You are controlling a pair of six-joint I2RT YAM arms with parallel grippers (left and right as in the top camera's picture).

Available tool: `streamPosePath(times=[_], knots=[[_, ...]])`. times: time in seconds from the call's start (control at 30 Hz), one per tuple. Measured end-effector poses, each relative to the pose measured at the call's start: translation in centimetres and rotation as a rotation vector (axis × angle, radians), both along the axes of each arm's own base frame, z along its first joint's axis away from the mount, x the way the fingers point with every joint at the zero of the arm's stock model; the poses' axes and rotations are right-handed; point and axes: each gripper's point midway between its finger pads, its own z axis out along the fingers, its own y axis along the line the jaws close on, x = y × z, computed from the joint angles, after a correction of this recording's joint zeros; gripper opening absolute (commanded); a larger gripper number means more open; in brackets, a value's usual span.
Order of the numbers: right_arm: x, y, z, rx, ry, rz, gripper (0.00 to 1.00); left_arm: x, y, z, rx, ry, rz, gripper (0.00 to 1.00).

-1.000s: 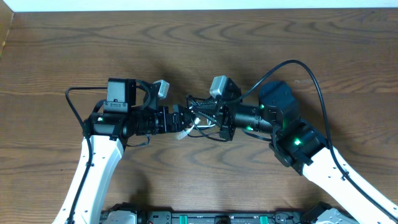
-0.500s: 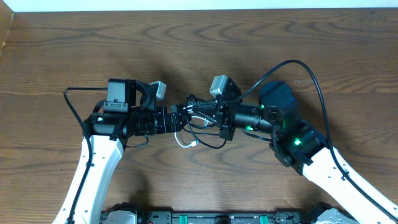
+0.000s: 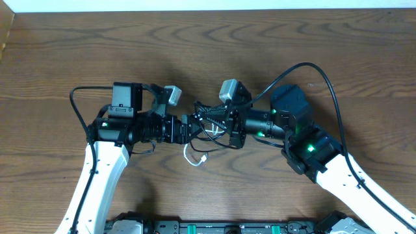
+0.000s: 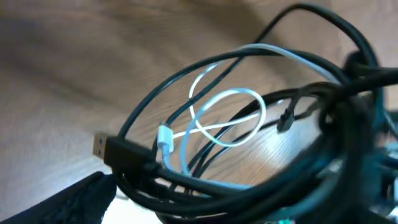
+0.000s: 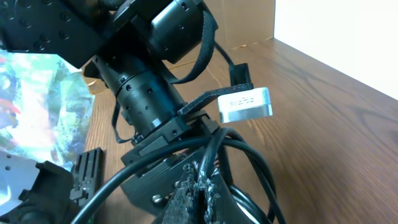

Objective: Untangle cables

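The cables (image 3: 209,120) hang in a knot between my two grippers over the wooden table. My right gripper (image 3: 221,123) is shut on a strand of the black cable (image 5: 210,152), which is pinched between its fingertips (image 5: 200,173). My left gripper (image 3: 193,128) faces it, open, with black loops (image 4: 149,106) lying across its jaws; one finger (image 4: 74,199) shows at the lower left. A black USB plug (image 4: 101,145) sticks out to the left. The white cable (image 4: 236,92) loops through the black coils, and its free end (image 3: 194,156) droops above the table.
The left arm's wrist and silver camera (image 5: 245,104) sit right in front of my right gripper. A thick black arm cable (image 3: 325,78) arcs over the right arm. A cardboard box (image 5: 249,18) stands at the table's edge.
My left gripper has turned a little but barely moved. The white cable's end has slipped down and now hangs lower above the table.
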Motion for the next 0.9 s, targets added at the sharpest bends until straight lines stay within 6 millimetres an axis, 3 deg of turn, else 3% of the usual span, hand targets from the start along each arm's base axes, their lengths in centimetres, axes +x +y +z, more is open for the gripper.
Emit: streamPosePath(times=[0.2, 0.23, 0.37, 0.43, 0.9], knots=[[-0.4, 0.1, 0.0, 0.004, 0.006, 0.024, 0.01, -0.1, -0.3, 0.3, 0.029, -0.152, -0.141, 0.91], [-0.5, 0.1, 0.0, 0.004, 0.007, 0.027, 0.01, -0.1, -0.3, 0.3, 0.033, -0.17, -0.157, 0.84], [-0.5, 0.1, -0.1, 0.002, 0.011, 0.03, 0.01, -0.3, -0.4, 0.4, 0.04, -0.212, -0.199, 0.25], [-0.5, 0.1, -0.1, 0.001, 0.011, 0.028, 0.01, -0.4, -0.5, 0.4, 0.039, -0.222, -0.212, 0.08], [0.6, -0.9, -0.6, -0.009, 0.059, -0.018, 0.01, -0.2, 0.1, -0.2, 0.081, -0.191, -0.176, 0.08]])
